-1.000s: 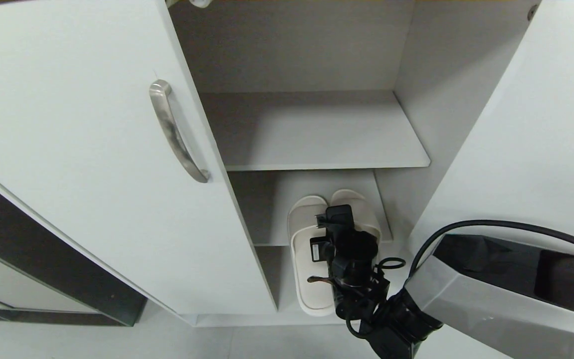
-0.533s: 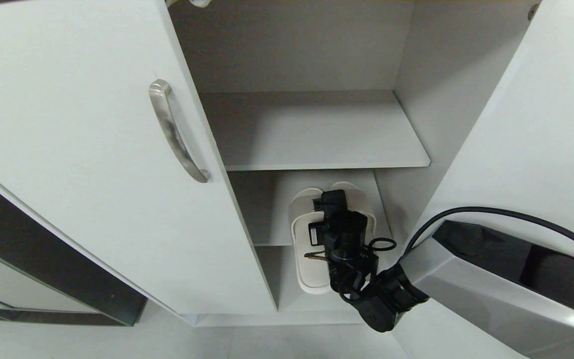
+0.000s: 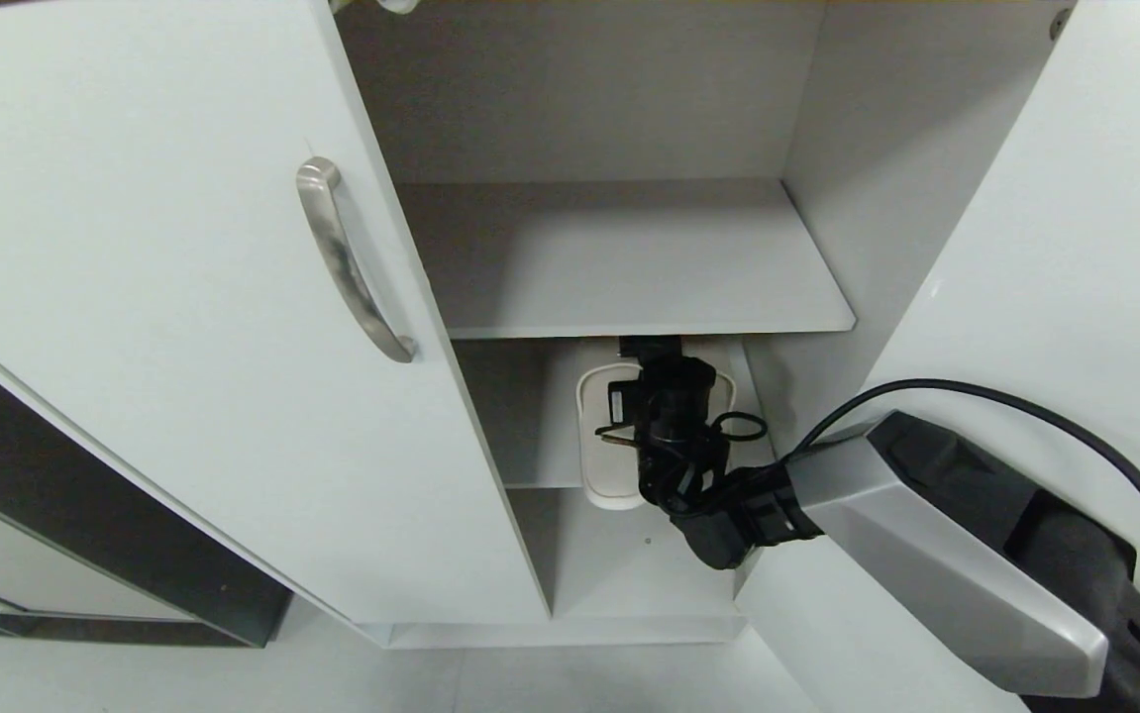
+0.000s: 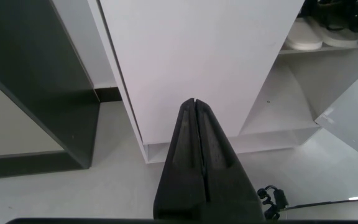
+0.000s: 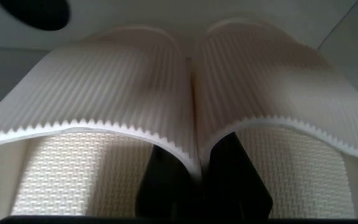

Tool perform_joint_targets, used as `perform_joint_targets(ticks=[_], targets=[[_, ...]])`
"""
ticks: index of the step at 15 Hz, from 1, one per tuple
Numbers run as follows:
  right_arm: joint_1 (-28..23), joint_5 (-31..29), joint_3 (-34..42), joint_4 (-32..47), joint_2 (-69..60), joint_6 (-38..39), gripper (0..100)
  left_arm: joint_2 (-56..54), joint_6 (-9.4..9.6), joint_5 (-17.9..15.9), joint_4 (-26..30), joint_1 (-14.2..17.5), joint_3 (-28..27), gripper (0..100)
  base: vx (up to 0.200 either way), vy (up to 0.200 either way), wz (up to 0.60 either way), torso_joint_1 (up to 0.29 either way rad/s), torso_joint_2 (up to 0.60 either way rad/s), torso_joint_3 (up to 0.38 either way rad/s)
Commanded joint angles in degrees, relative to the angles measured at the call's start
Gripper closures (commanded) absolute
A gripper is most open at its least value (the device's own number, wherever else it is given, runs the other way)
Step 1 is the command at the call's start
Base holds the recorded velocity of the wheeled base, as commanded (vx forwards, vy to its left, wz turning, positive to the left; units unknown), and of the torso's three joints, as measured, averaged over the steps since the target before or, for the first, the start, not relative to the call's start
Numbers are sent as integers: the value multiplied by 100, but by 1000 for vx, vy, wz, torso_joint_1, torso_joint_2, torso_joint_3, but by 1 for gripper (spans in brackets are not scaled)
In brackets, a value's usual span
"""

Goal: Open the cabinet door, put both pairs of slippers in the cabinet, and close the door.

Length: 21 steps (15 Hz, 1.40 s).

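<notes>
- Slippers (image 3: 601, 456) sit deeper on the middle shelf (image 3: 520, 426) than a second ago, pushed in by the right hand (image 3: 653, 368).
- Its fingers (image 5: 235, 180) pinch both adjoining straps (image 5: 135, 87), so the pair travels as one.
- Left hand (image 4: 194, 149) hangs pressed shut, empty, clear of the opening.

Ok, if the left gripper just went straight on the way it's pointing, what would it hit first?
Most likely the closed cabinet door, low down: the left gripper, jaws shut, points at its white face. The gap is hard to judge.
</notes>
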Motion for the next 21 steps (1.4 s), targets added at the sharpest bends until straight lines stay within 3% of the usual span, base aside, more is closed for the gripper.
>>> perform_joint_targets(ticks=[1, 9, 10, 17, 21], targets=[[-41, -2, -245, 11, 219, -4, 100, 2, 2, -2, -1, 0, 0, 100, 0, 0, 0, 0, 0, 0], [-85, -2, -245, 11, 298, -4, 100, 2, 2, -2, -1, 0, 0, 100, 0, 0, 0, 0, 0, 0], [-85, -2, -245, 20, 298, -4, 0, 2, 2, -2, -1, 0, 0, 100, 0, 0, 0, 0, 0, 0], [-32, -11, 133, -15, 79, -12, 0, 2, 2, -2, -1, 0, 0, 100, 0, 0, 0, 0, 0, 0], [91, -20, 1240, -490, -502, -12, 0, 2, 10, -2, -1, 0, 0, 100, 0, 0, 0, 0, 0, 0]])
